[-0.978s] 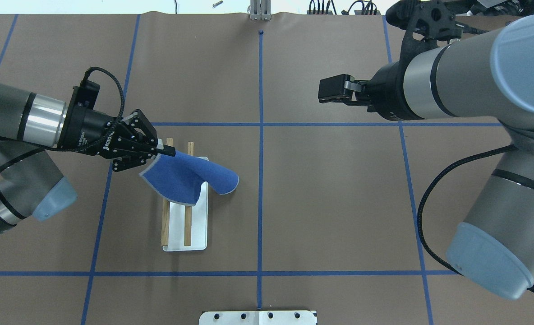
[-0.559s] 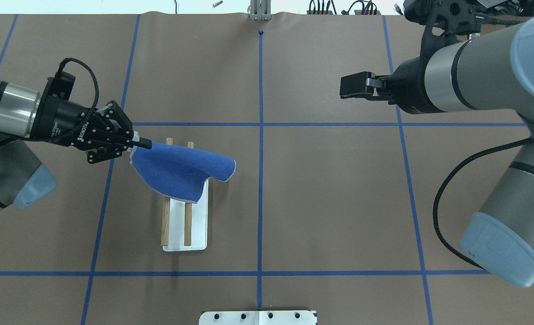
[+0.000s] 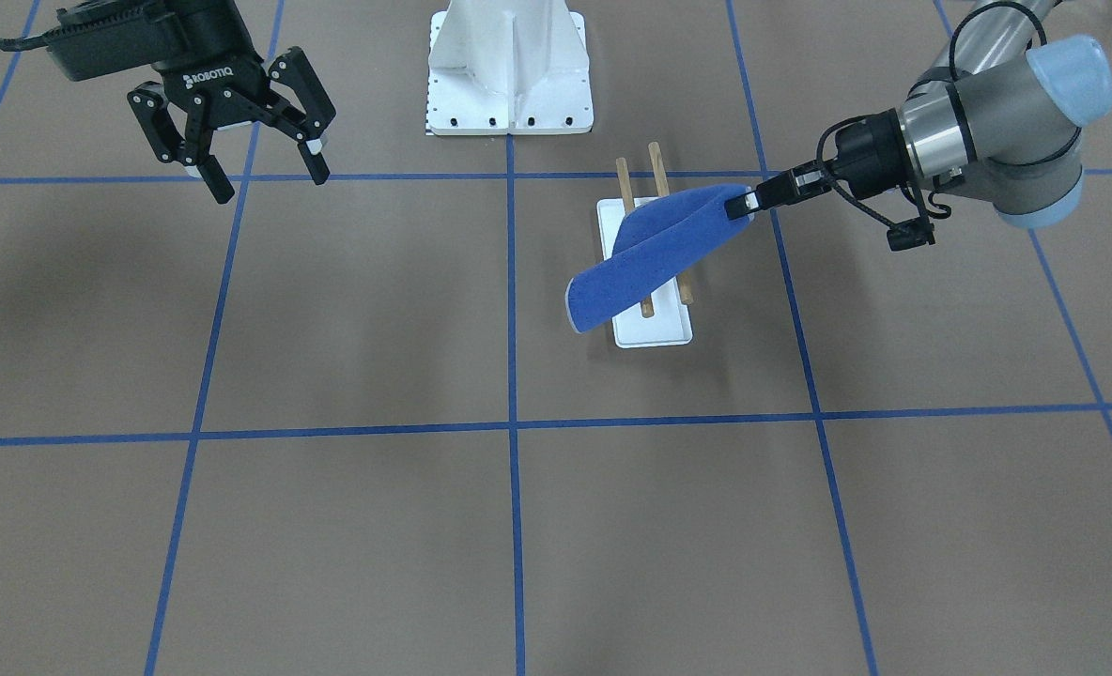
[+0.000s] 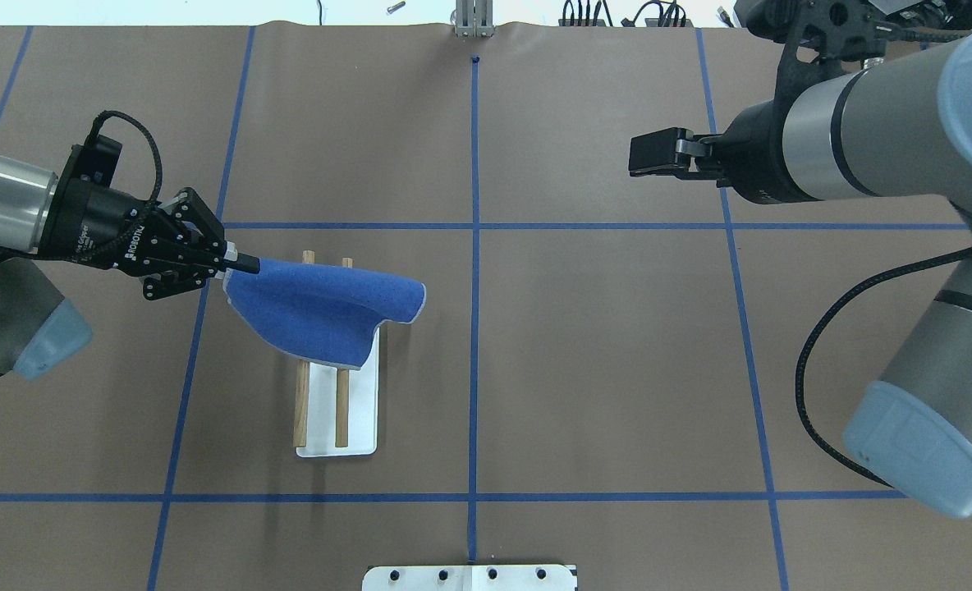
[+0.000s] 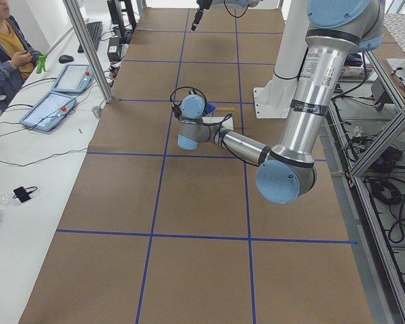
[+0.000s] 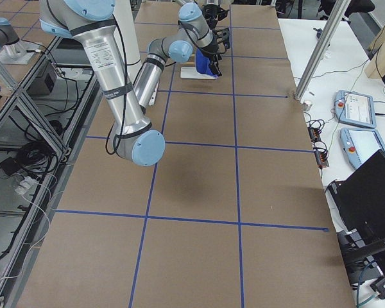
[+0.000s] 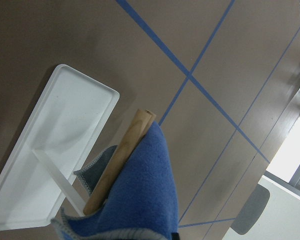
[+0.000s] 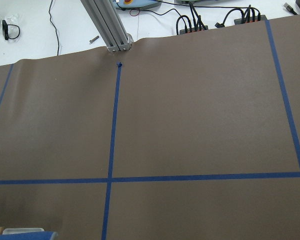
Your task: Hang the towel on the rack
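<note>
The royal-blue towel [image 4: 322,304] lies draped across the far end of the rack, over its two wooden rails [image 4: 341,410]. The rails stand above a white base tray [image 4: 360,410]. My left gripper [image 4: 244,264] is shut on the towel's left end and holds it up to the left of the rack. The towel's other end hangs off the rack's right side [image 3: 594,300]. The left wrist view shows the towel [image 7: 140,200] over a rail [image 7: 117,162] and the tray [image 7: 50,160]. My right gripper [image 3: 271,183] is open and empty, high and far to the right.
The robot's white base plate [image 3: 509,75] stands at the table's near edge. A metal post [image 4: 474,20] is at the table's far edge. An operator [image 5: 3,47] sits at the side bench with tablets.
My left gripper has moved left with the towel end, pulling the towel flatter across the rails. My right arm has drawn back to the right and away.
</note>
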Motion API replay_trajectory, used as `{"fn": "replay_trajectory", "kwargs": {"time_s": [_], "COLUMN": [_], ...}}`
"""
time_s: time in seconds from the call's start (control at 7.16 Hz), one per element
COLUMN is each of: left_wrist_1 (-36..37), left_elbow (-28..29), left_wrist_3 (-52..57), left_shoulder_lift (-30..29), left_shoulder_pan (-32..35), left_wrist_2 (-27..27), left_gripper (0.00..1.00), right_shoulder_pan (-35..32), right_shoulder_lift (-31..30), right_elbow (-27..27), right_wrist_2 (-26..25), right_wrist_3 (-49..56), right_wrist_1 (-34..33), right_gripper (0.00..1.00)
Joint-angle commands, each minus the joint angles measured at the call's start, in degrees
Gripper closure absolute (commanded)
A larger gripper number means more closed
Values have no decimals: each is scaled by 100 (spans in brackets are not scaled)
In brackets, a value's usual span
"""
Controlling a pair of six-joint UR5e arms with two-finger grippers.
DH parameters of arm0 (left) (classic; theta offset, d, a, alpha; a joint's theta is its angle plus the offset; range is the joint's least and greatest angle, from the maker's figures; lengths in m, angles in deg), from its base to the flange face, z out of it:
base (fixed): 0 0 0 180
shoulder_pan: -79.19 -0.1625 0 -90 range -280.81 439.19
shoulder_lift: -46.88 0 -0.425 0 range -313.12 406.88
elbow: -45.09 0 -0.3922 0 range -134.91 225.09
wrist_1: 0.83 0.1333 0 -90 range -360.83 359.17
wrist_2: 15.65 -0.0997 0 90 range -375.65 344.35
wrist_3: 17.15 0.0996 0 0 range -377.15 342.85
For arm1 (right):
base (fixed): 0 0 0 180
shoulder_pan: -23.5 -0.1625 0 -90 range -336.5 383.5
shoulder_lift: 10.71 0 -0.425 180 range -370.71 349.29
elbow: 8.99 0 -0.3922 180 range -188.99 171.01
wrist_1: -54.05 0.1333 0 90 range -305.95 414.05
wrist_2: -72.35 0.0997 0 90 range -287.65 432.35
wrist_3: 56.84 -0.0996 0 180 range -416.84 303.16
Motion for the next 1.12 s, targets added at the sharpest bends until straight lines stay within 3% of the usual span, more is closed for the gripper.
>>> {"fn": "replay_trajectory", "kwargs": {"time_s": [0.0,0.28,0.42,0.56,0.98], "left_wrist_1": [-332,-359,-368,-377,-491], "left_elbow": [324,422,492,580,905], "left_wrist_3": [0,0,0,0,0], "left_shoulder_lift": [63,63,80,132,186], "left_shoulder_pan": [-2,-2,-2,-11,15], "left_wrist_2": [3,3,3,3,-49], "left_gripper": [100,100,85,2,2], "right_shoulder_pan": [-16,-69,-69,-95,-122], "right_shoulder_lift": [-10,-62,-158,-168,-229], "right_elbow": [-1,-1,-9,-9,-1], "right_wrist_2": [0,17,9,9,9], "right_wrist_3": [0,0,157,193,220], "right_wrist_1": [0,-26,-18,-26,-35], "right_gripper": [0,0,0,0,0]}}
